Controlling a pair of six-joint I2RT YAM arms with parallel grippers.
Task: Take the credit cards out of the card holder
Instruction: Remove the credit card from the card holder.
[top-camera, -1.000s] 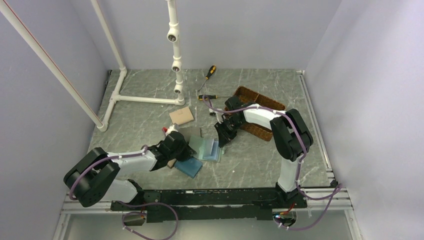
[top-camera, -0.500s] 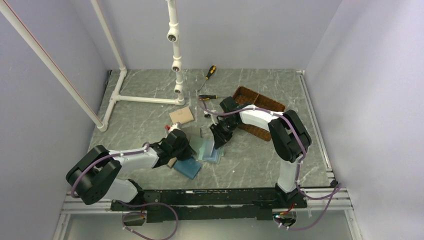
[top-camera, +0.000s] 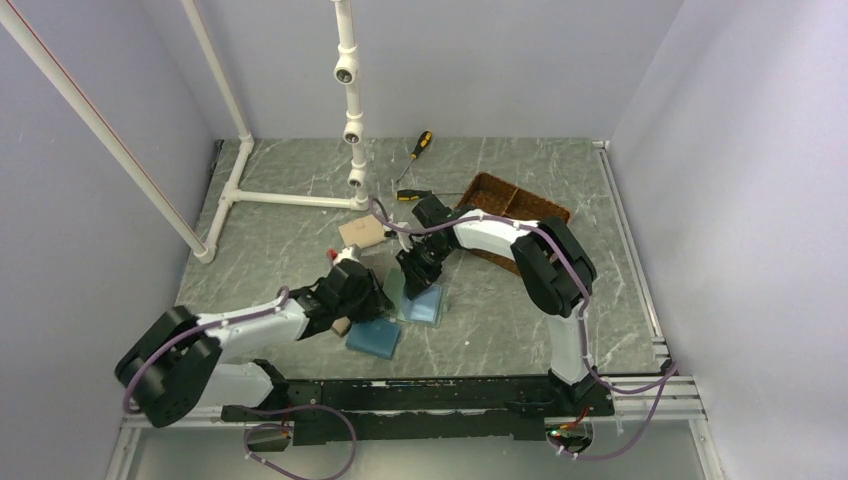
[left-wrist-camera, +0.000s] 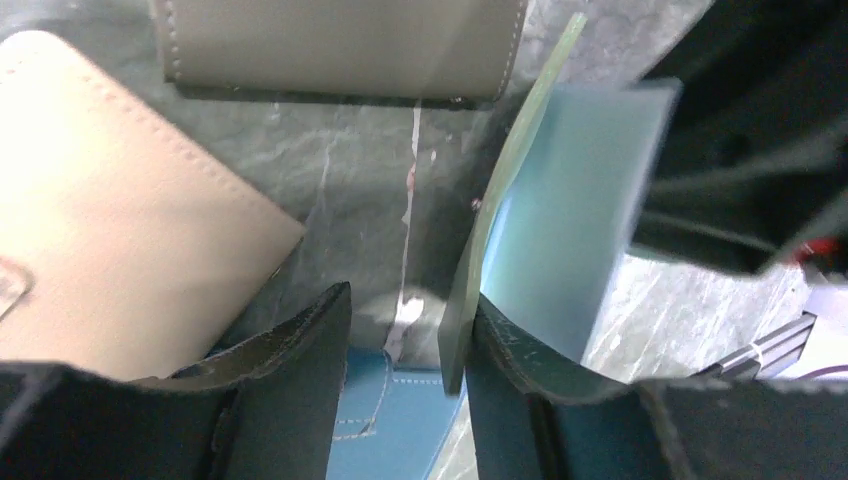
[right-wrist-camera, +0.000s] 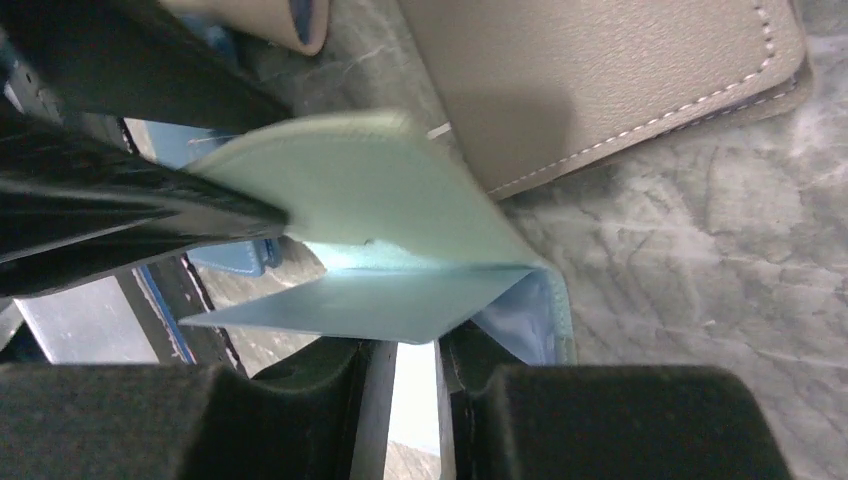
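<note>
Sage-green card holder (left-wrist-camera: 560, 200) against left gripper (left-wrist-camera: 405, 380)

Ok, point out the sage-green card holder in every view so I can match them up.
Top external: card holder at mid-table, just nearer the bases than the right gripper.
Left wrist: card holder right of centre, one flap raised on edge.
Right wrist: card holder at centre, part open.
Shared landmark: the darker blue wallet beside it.
</note>
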